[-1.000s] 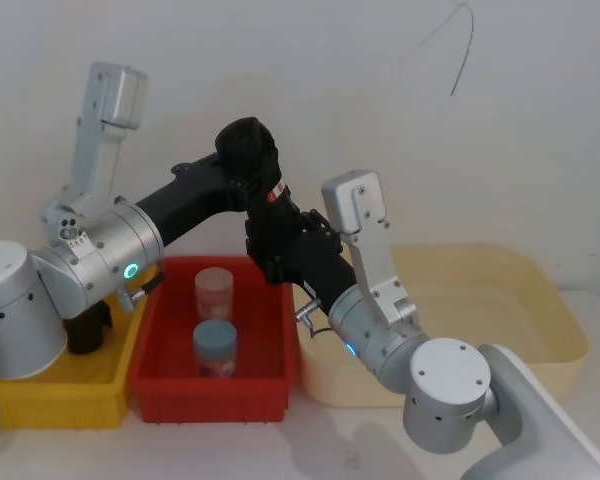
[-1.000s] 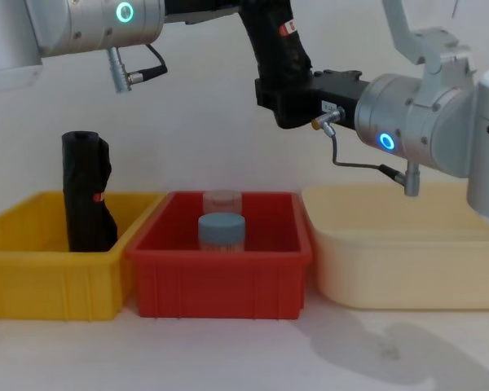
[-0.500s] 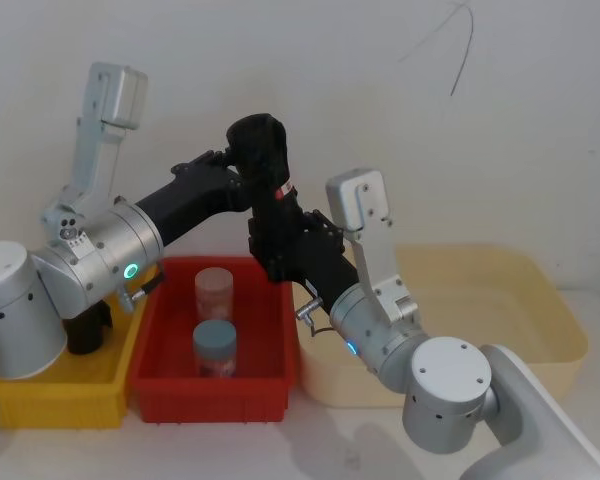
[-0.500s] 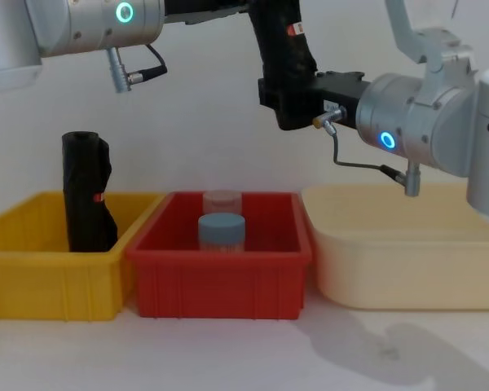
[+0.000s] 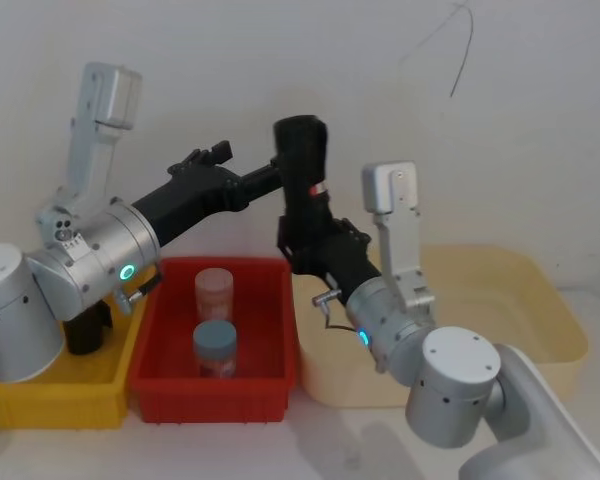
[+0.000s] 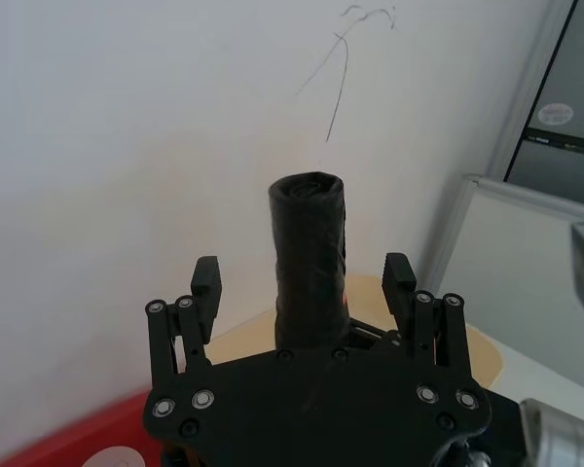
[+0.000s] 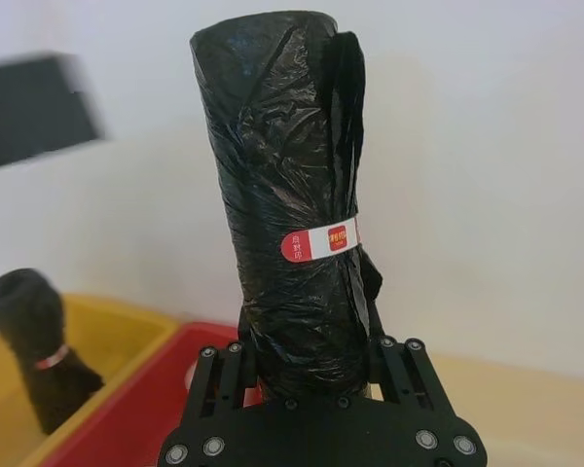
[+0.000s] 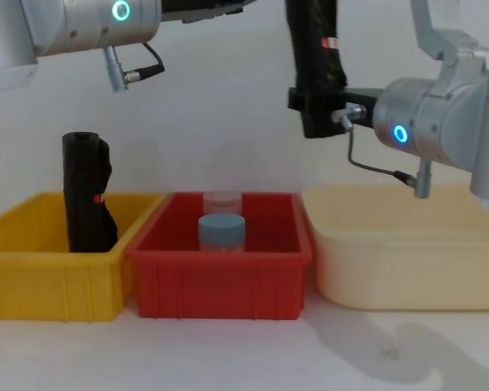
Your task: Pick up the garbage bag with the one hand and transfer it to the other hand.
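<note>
The garbage bag, we see, stands pinched in the right gripper, the left gripper spread beside it.

The shiny black garbage bag (red-and-white label) stands upright, its lower end clamped in the right gripper; the left gripper is spread wide, not touching it.

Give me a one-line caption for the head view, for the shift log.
Right hand grips the garbage bag upright by its lower end; left hand open beside it.
</note>
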